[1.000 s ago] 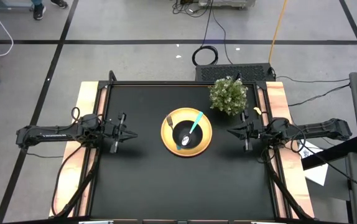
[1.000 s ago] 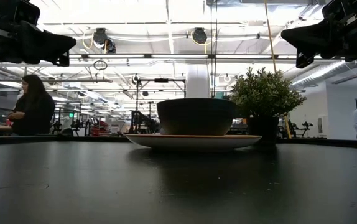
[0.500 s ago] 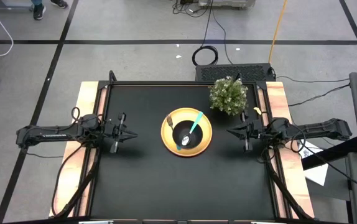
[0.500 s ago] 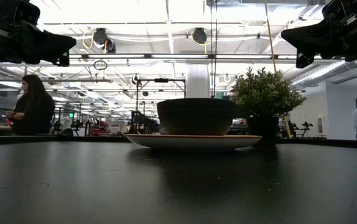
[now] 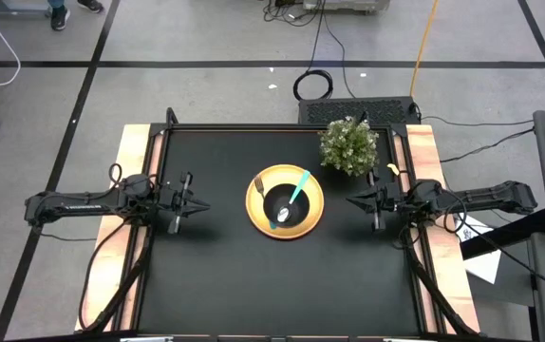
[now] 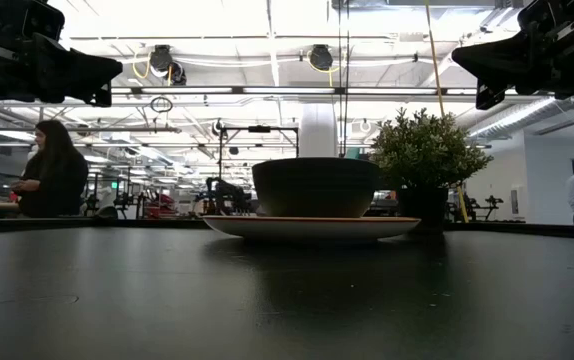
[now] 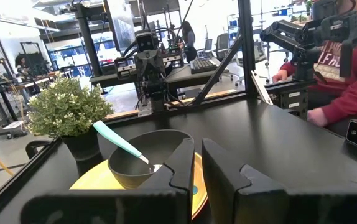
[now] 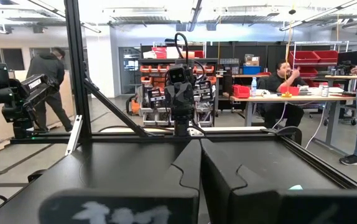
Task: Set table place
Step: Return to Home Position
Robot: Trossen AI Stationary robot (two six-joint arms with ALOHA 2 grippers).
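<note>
Four pieces sit together about mid-table: round yellow plate [image 5: 253,203], smaller black round bowl [image 6: 316,187] on it, teal-handled metal fork [image 5: 260,185] beside the bowl, teal-handled metal spoon [image 5: 297,190] leaning inside. Homing step I reckon, nothing needs grabbing. Left gripper [image 5: 202,205] hangs by the left edge, right gripper [image 5: 352,200] by the right, both pinched closed, empty. Bushy green potted plant [image 5: 348,144] sits near the matte black table's [image 5: 225,275] far right corner; a person [image 6: 52,168] stands in the room behind.

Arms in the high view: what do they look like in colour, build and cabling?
The left arm and right arm are slim, matte black jointed tubes with thin black cables looping alongside. The left gripper and right gripper each have two dark, blocky fingers.
</note>
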